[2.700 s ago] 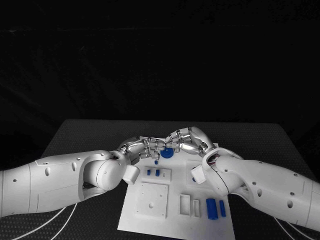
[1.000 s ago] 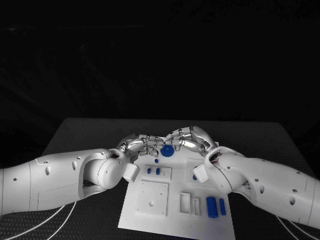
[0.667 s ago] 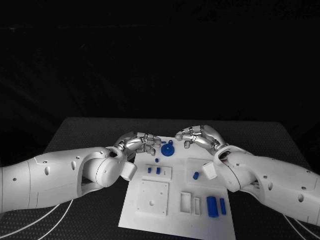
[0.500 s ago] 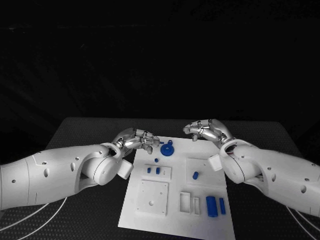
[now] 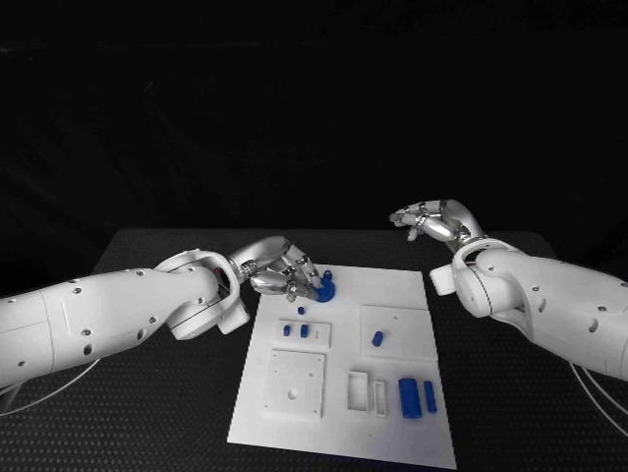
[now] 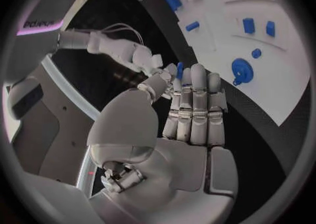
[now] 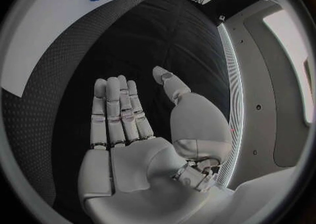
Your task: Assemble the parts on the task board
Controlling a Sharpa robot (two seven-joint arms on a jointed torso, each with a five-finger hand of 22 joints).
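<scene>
Sweeping its left hand (image 5: 283,267), which grips a small blue part, sideways could knock the round blue part (image 5: 323,290) just beside it off the task board (image 5: 399,290), while the open-fingered right hand (image 5: 434,220) hovers well apart

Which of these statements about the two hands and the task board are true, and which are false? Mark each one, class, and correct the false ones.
1. The right hand holds a blue part. False: its palm and fingers are open and hold nothing, as the right wrist view shows.
2. The round blue part lies on the task board near its far edge. True.
3. The left hand is beside the round blue part, at the board's far left corner. True.
4. Both hands are over the middle of the board. False: the right hand is over the black table, off the board's far right corner.
5. Two long blue parts lie side by side near the board's near right corner. True.
</scene>
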